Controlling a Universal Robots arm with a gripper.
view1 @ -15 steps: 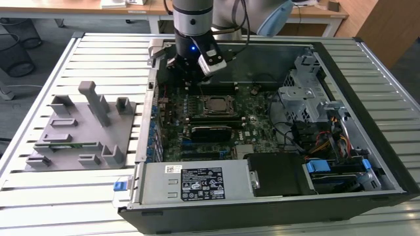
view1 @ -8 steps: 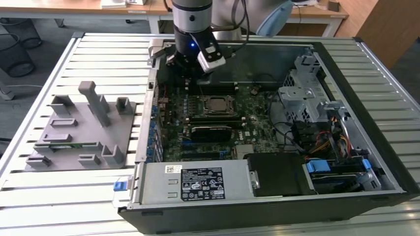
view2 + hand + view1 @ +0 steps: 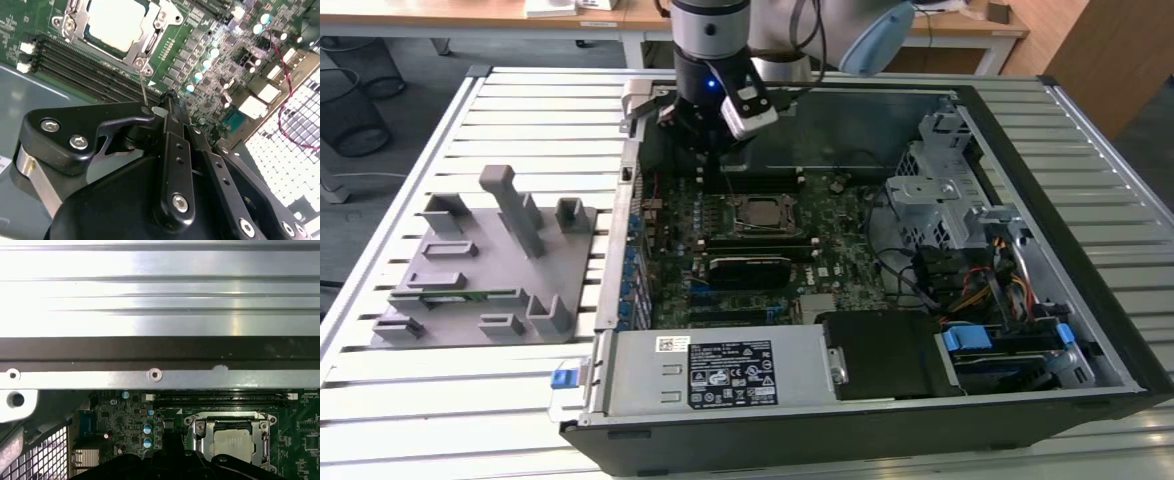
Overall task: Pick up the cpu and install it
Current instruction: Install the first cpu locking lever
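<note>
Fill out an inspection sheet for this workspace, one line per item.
Surface: slatted metal table carrying an open computer case laid on its side.
Job's things: cpu sits in the motherboard socket, silvery top up; seen in both wrist views.
Clutter: grey parts fixture on the table at the exterior view's left, beside the case.
Grippers: gripper hangs over the motherboard near the case's far wall, apart from the cpu; fingers shut, holding nothing.
Cables: bundle of coloured wires by the drive bays, at the exterior view's right.
Surroundings: desks and a wire bin beyond the table.
</note>
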